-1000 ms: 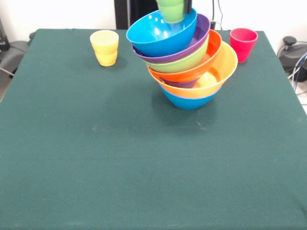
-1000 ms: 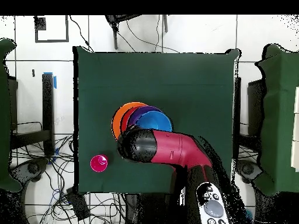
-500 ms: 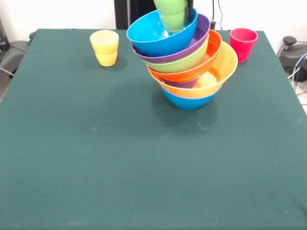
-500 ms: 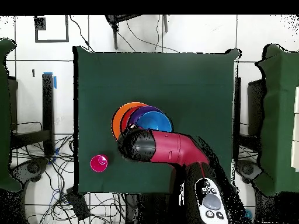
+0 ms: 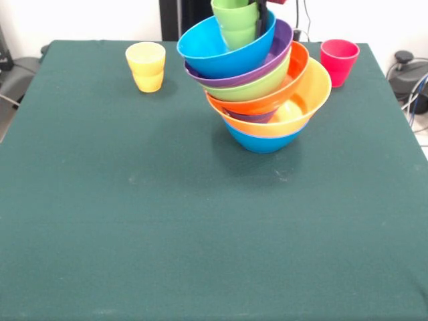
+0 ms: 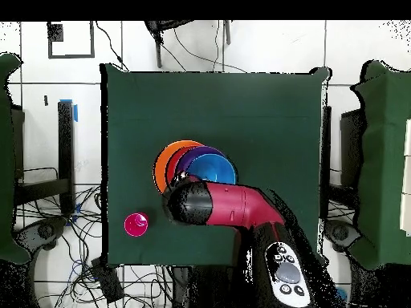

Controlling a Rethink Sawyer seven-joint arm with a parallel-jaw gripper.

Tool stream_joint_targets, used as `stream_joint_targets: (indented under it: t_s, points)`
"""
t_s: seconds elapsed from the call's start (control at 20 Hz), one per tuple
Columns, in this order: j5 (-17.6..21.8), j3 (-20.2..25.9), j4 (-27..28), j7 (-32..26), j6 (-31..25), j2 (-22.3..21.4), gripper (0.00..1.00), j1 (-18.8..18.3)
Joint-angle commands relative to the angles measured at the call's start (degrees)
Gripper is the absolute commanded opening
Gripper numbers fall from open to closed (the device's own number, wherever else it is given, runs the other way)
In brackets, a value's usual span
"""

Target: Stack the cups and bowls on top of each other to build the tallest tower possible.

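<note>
Atop the leaning tower of nested bowls, the light green cup now sits lower inside the top blue bowl than a second ago. Whether the tool grips it, I cannot tell. On the tabletop, the yellow cup and red-pink cup stand apart.

Dark green table on white tiled floor strewn with black cables, pale wall behind.
</note>
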State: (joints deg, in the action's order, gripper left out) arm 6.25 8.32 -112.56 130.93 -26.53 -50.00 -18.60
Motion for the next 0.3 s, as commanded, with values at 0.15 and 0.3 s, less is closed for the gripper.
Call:
stream_joint_targets:
  t_s: [0.15,0.3]
  points:
    - [3.69,4.07,-3.79,-0.48,3.63,4.78,0.0,1.41]
    - [3.78,3.98,-3.28,0.09,4.91,6.13,0.0,1.92]
